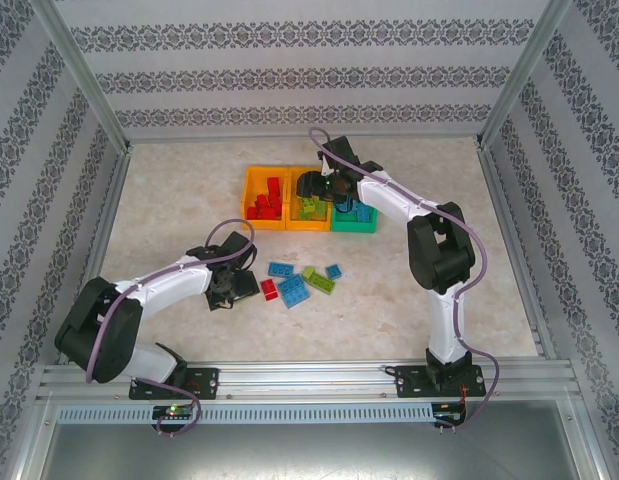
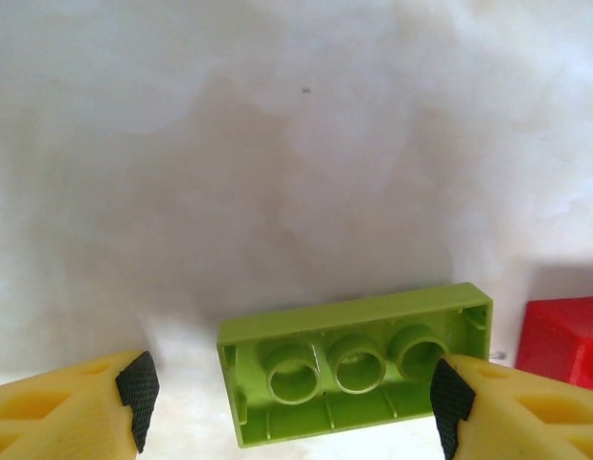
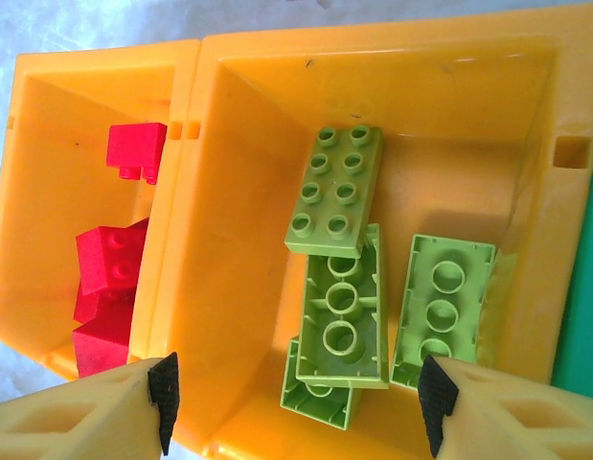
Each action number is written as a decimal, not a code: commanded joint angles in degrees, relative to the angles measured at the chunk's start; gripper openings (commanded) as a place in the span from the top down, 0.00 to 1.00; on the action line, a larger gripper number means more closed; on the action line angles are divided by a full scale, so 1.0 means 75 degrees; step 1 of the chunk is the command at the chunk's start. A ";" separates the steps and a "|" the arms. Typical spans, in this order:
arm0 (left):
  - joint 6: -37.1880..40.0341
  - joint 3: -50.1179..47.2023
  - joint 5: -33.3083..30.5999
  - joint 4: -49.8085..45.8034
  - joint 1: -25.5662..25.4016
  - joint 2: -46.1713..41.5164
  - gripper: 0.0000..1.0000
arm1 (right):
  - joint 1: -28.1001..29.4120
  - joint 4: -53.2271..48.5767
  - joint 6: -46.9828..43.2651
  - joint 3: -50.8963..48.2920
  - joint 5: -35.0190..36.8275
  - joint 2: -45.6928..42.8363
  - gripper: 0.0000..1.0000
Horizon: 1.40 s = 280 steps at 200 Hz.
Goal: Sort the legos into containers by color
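Desk: pale, marbled top.

Far centre: three bins joined in a row, standing on the desk. From left to right they are an orange bin, a second orange bin and a green bin.

Mid-desk, near of the bins, is a loose cluster:
- red brick at left
- blue brick
- larger blue brick
- lime brick
- small blue brick at right

Left wrist view: an upturned lime brick lies flat, hollow side up. The red brick is just right of it, not touching.

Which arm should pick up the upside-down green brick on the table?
Left, probably. The left gripper is open right over the green brick. The right gripper is open above the middle orange bin, away from that brick.
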 commanded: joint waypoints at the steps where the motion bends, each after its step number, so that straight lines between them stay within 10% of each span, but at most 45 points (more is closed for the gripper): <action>1: 0.0065 -0.0211 -0.0499 -0.0723 0.0044 -0.0370 0.23 | -0.0064 -0.0137 0.0052 -0.0134 0.0188 -0.0273 0.31; 87: -0.0300 -0.0199 -0.0157 -0.0325 0.0033 -0.1348 0.19 | 0.0005 -0.0097 0.0043 -0.0156 0.0198 -0.0280 0.30; 280: -0.0109 -0.0046 0.0455 0.0446 0.0022 0.0254 0.22 | -0.0064 0.0025 0.0028 -0.0385 0.0202 -0.0371 0.29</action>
